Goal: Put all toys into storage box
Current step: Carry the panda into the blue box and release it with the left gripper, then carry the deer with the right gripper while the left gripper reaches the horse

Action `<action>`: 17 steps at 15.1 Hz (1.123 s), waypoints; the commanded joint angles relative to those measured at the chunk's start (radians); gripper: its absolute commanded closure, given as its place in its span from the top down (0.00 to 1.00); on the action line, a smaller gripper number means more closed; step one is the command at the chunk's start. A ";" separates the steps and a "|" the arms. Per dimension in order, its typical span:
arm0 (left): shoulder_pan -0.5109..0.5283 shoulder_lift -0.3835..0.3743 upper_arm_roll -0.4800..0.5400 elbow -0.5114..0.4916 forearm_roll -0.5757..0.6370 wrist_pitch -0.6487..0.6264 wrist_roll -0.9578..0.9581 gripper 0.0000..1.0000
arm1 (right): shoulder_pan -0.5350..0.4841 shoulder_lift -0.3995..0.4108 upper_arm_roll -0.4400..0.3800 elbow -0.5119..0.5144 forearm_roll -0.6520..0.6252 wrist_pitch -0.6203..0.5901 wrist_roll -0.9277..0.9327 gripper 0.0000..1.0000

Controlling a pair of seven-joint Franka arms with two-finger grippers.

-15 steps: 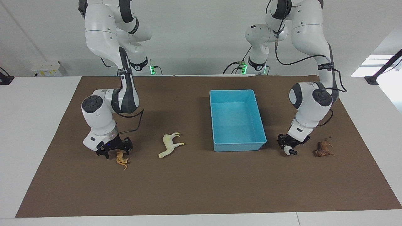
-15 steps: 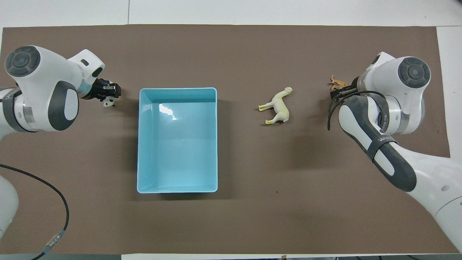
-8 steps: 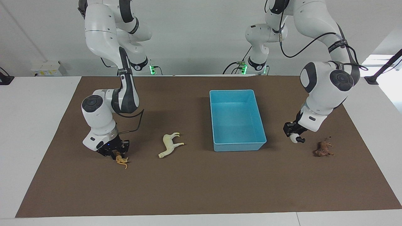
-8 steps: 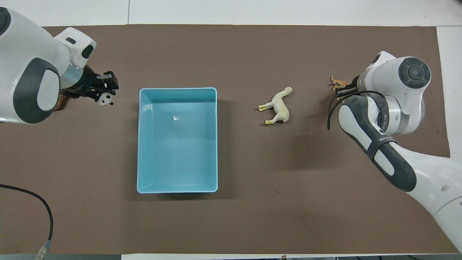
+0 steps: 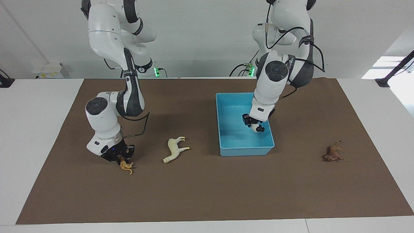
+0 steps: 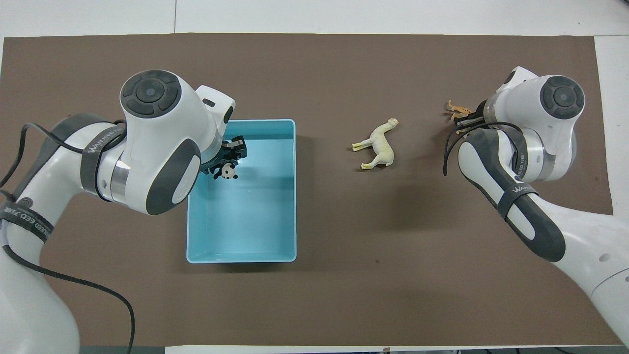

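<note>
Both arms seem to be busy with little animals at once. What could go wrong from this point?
The left gripper is letting go of the panda over the storage box, toward one side wall; released there, it might bounce off the rim.

The right gripper is down on the tiger, seemingly pinching only one end, so the toy could slip out when lifted.

The horse and lion lie on their sides, which may make them harder to grasp.

The left arm bends down sharply from its base, its pincer [image 5: 254,126] hanging low, wrist tilted toward five o'clock, fingers opening around something small. The right arm folds at the elbow, its pincer [image 5: 121,159] down at the bench, pointing toward four o'clock, clamped tight.
</note>
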 commanded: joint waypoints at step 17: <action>0.447 0.029 0.053 -0.007 0.059 0.386 0.245 1.00 | 0.483 -0.125 0.029 0.310 0.208 -0.325 0.902 0.00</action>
